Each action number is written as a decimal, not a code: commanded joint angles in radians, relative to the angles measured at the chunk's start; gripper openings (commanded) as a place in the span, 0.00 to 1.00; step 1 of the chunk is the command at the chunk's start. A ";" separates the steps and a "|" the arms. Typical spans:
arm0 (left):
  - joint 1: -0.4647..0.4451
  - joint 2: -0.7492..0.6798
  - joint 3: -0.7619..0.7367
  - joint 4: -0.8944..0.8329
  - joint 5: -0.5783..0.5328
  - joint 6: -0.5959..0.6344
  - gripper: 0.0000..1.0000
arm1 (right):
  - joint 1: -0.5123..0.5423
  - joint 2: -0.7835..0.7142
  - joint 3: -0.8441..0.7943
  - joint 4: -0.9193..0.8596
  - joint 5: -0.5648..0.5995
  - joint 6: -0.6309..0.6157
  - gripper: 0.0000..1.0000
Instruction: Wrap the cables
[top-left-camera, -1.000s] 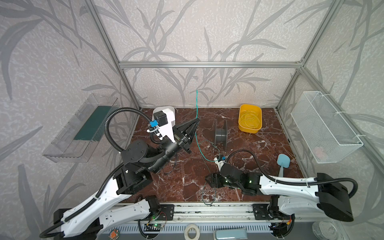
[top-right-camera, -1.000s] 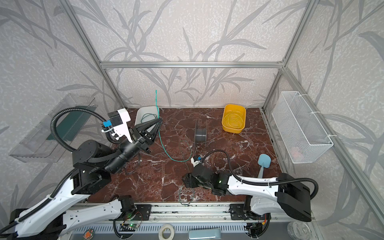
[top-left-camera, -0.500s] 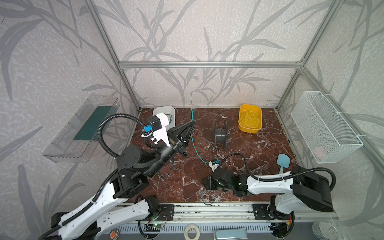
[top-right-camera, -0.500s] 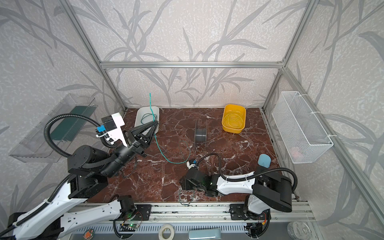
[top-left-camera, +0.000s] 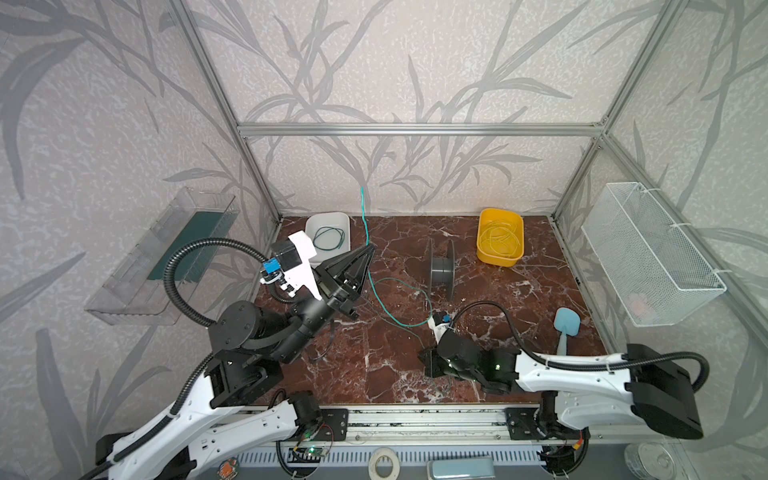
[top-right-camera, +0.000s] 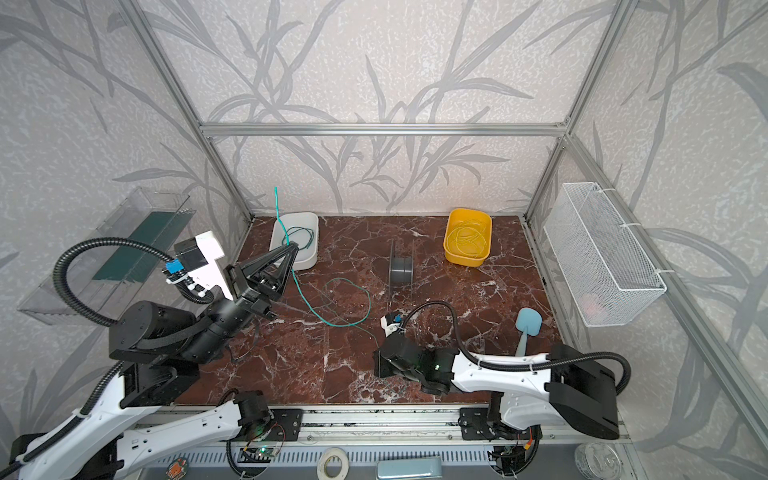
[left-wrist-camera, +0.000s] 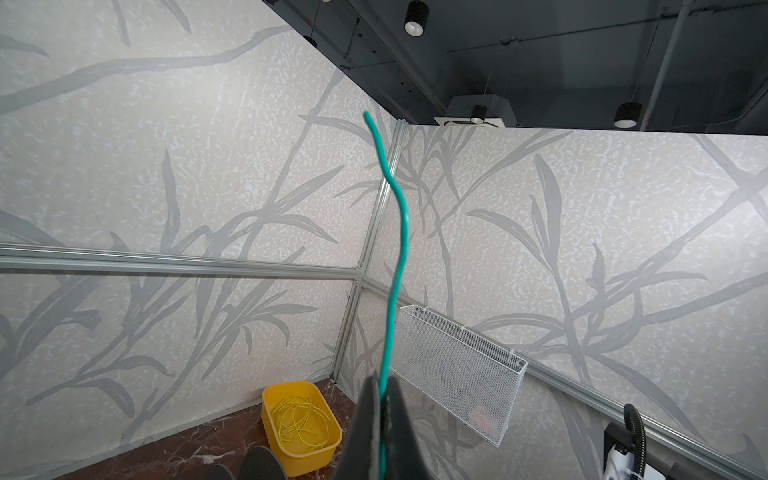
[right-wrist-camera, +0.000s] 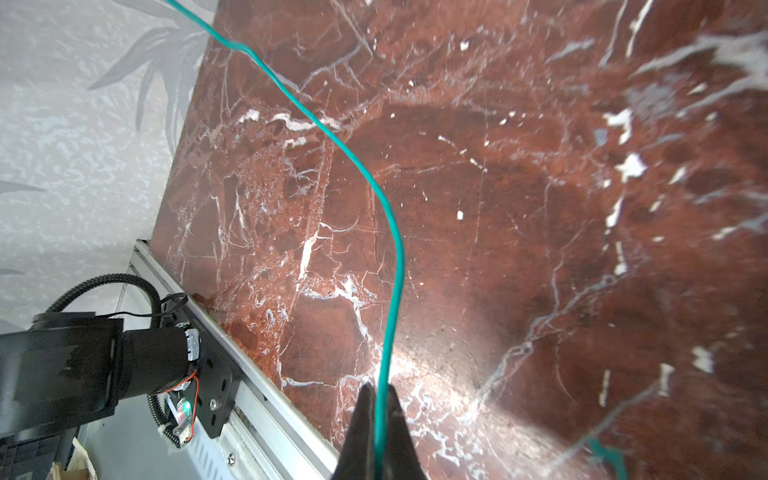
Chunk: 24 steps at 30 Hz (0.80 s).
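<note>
A thin teal-green cable (top-left-camera: 376, 294) (top-right-camera: 308, 309) runs across the marble floor between my two grippers. My left gripper (top-left-camera: 370, 247) (top-right-camera: 295, 245) is raised at the back left and shut on this cable. The cable's free end (left-wrist-camera: 397, 232) sticks straight up past the fingertips (left-wrist-camera: 384, 384). My right gripper (top-left-camera: 424, 362) (top-right-camera: 377, 362) lies low near the front edge. It is shut on the same cable (right-wrist-camera: 390, 216), which leaves its tips (right-wrist-camera: 378, 388). A second dark green cable loop (top-left-camera: 328, 238) lies in a white tray (top-left-camera: 313, 220).
A grey spool (top-left-camera: 443, 270) stands upright mid-table. A yellow bin (top-left-camera: 482, 245) with yellow wire sits at the back right. A blue spatula (top-left-camera: 566, 322) lies at the right. A wire basket (top-left-camera: 652, 253) hangs on the right wall, a clear tray (top-left-camera: 162, 253) on the left.
My right gripper has closed on the green cable near the front edge. My left gripper has shifted left, still holding the cable.
</note>
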<state>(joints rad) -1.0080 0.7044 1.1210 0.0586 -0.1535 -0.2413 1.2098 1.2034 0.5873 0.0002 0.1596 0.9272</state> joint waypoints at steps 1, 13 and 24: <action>-0.001 -0.025 0.010 -0.021 -0.033 0.028 0.00 | 0.005 -0.139 0.021 -0.227 0.110 -0.122 0.00; -0.002 0.096 0.066 -0.003 0.047 0.015 0.00 | -0.228 -0.666 0.070 -0.675 0.315 -0.210 0.00; -0.003 0.321 0.166 0.035 0.231 0.047 0.00 | -0.391 -0.729 0.098 -0.728 0.458 -0.212 0.00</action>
<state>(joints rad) -1.0080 0.9684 1.2610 0.0673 0.0006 -0.2176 0.8398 0.4717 0.6762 -0.7082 0.5251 0.7101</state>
